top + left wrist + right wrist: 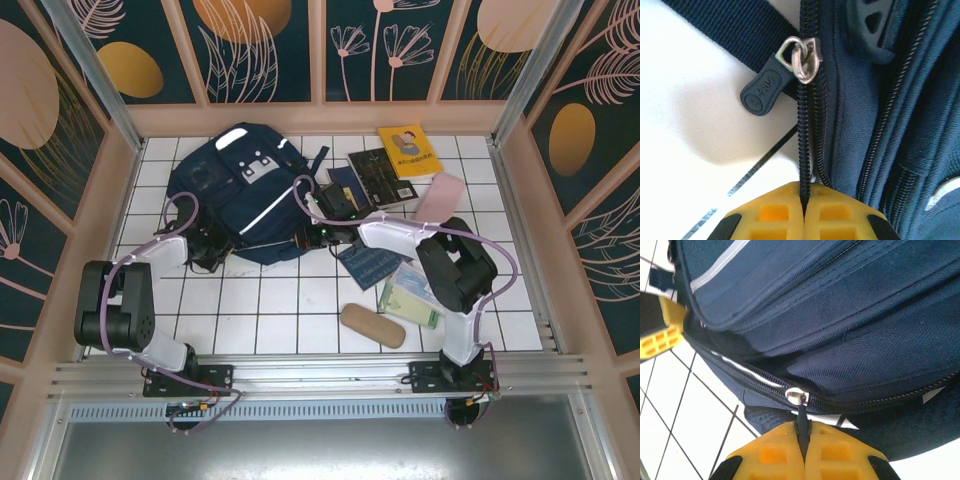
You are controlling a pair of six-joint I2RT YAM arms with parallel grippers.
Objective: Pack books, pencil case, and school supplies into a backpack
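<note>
Evidently the large navy blue fabric backpack [245, 195] lies back-left on the white tiled table [290, 310], thin flat books [385, 178] just right of it, and we judge unzipping in hand. Our right gripper [802, 432] pinches the dark pull [801, 416] under the silver slider [797, 396], and our left gripper [804, 200] clamps the black zip coil [801, 130]. Next the right should draw the slider along.

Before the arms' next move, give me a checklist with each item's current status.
1. Right gripper shut on zipper pull: ok.
2. Left gripper pinching the backpack along its zipper: ok.
3. Slider ahead of left gripper not jammed by fabric: ok.
4. Opening wide enough for books: cannot tell.
5. Loose books and tan case lying on table beside backpack: ok.
</note>
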